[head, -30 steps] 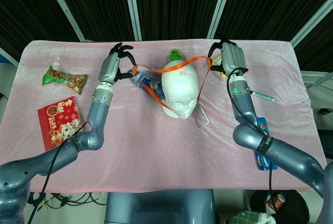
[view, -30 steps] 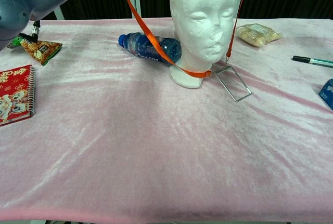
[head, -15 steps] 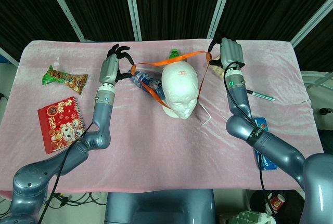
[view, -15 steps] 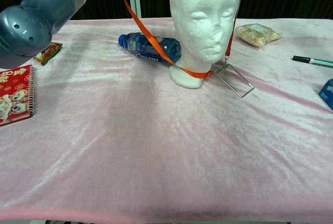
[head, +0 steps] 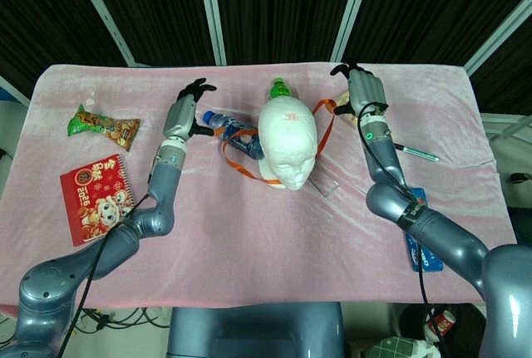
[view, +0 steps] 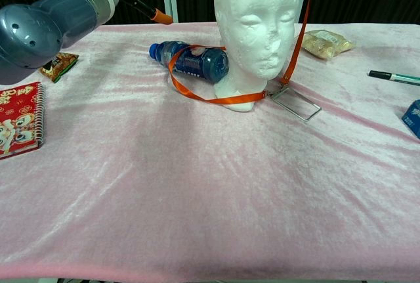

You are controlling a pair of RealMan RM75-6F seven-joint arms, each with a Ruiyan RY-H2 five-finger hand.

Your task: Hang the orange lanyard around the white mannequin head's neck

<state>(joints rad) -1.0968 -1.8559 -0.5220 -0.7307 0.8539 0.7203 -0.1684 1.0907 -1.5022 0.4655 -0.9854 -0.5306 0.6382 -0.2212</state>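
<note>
The white mannequin head (head: 287, 138) stands upright mid-table, facing me. The orange lanyard (view: 197, 96) runs around the front of its base, and its left side sags over a blue bottle (view: 193, 62). Its clear badge holder (view: 296, 104) lies on the cloth to the right of the base. My left hand (head: 184, 110) hovers left of the bottle, with an orange cover on its thumb tip. My right hand (head: 364, 92) is raised right of the head and is open at the strap, which runs down to the badge clip. The strap behind the head is hidden.
A green-capped bottle (head: 280, 88) stands behind the head. A snack packet (head: 101, 125) and a red notebook (head: 96, 194) lie at the left. At the right are a bag of snacks (view: 325, 42), a pen (view: 394, 77) and a blue pack (head: 418, 250).
The rear strap, stretched over the crown earlier, has dropped behind the head. My left hand has lowered, and the left side of the loop has gone slack over the bottle.
</note>
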